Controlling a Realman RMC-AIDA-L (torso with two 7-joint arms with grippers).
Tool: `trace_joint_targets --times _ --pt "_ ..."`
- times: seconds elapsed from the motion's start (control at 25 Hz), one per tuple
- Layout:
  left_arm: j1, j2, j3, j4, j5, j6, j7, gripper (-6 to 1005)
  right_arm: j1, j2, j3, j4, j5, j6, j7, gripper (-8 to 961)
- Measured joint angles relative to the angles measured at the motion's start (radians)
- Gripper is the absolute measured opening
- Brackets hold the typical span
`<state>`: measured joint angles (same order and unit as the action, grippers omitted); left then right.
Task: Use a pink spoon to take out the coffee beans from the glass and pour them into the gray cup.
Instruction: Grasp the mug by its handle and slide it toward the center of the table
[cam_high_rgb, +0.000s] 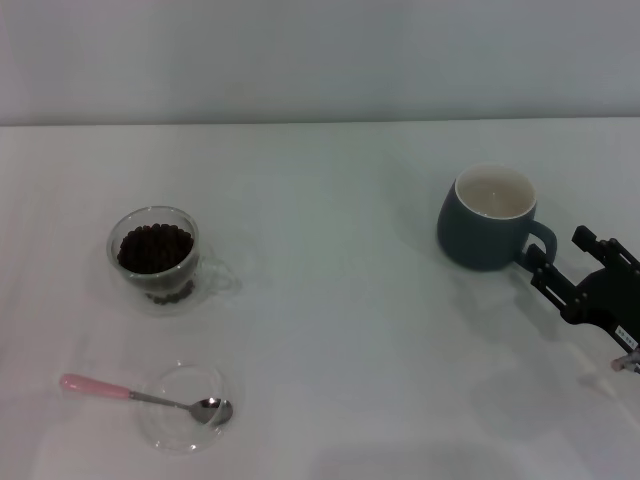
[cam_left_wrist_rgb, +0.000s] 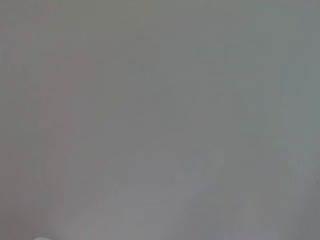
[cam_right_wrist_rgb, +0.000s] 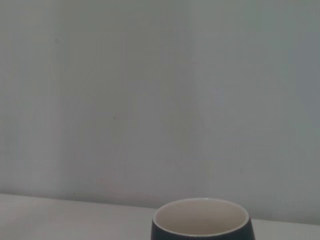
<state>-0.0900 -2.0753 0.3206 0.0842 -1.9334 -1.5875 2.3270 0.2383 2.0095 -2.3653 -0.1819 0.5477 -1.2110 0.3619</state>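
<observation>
Take the gray cup (cam_high_rgb: 488, 217) as your landmark: it stands upright on the white bench (cam_high_rgb: 340, 300), cream inside showing, its loop handle turned toward the robot's right. Your right gripper (cam_high_rgb: 560, 262) sits just beside that handle, its black fingers (cam_high_rgb: 540, 268) pointing at it and set apart, one near the handle's lower end and one farther out to the right; they hold nothing. In the right wrist view you see only the cup's rim (cam_right_wrist_rgb: 201, 220) against the pale wall.

Well to the left of the gray cup, across a bare stretch of bench, stands the glass (cam_high_rgb: 156, 258), upright, with the coffee beans (cam_high_rgb: 155, 248) lying low inside it, well below the rim. Its clear handle points toward the cup.

Nearer to you than the glass, and farther still from the cup, lies the pink spoon (cam_high_rgb: 145, 396). Its silver bowl rests in a shallow clear glass dish (cam_high_rgb: 188, 407), and its pink handle sticks out over the dish's rim, away from the cup.

Your left gripper is out of sight; its wrist view shows only a blank gray surface.
</observation>
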Motion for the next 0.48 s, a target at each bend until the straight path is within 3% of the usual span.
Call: trace_joint_targets --times 0.48 --pt "-0.01 0.0 -0.002 -0.003 0.002 0.003 0.001 772 0.045 0.002 0.019 -0.01 0.011 0.13 -0.015 724"
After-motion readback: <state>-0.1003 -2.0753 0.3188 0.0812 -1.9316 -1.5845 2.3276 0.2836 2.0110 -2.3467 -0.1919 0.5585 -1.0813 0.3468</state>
